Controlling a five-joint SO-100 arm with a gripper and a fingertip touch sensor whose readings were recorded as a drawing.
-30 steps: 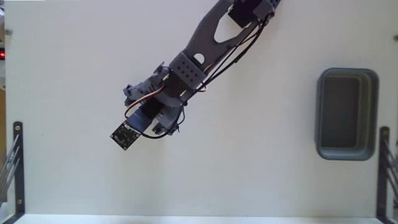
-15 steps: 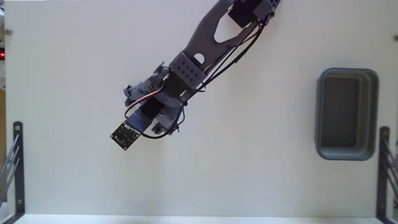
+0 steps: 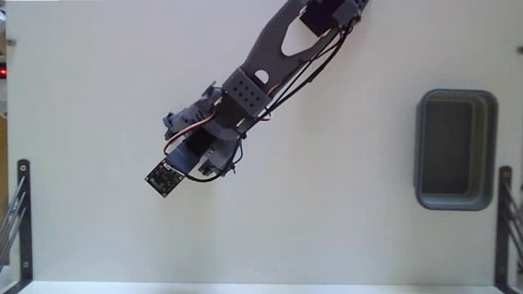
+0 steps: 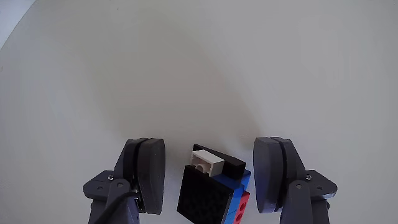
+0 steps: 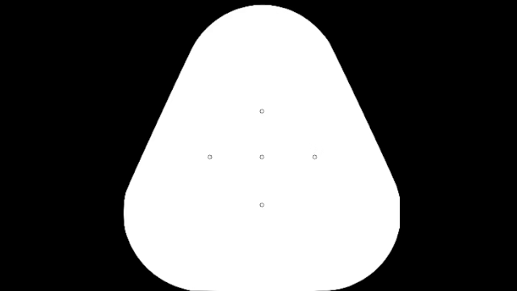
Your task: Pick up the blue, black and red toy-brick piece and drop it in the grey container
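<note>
Brick (image 4: 214,190) sits on the table between the two fingers in the wrist view, low in frame. Mostly black, a white stud piece on top, blue and red along its right side. It's turned at an angle to the fingers, not square to them.

Gripper (image 4: 211,177) is spread wide and empty. Left finger (image 4: 146,174) has a clear gap to the brick. Right finger (image 4: 273,174) is just beside the blue/red edge; can't tell if it's touching. Straddling like this looks like setup for a pinch, not yet closed.

In the fixed view the brick is hidden under the arm (image 3: 261,73). What shows at the tip is the dark square circuit board (image 3: 163,178) with wires, left of centre.

Container (image 3: 456,149) is well apart at the far right, empty as far as I can see.

Judgement: since the brick is skewed, closing may rotate it or catch a corner, so the grip may end up off-centre. Long carry to the right after that.
</note>
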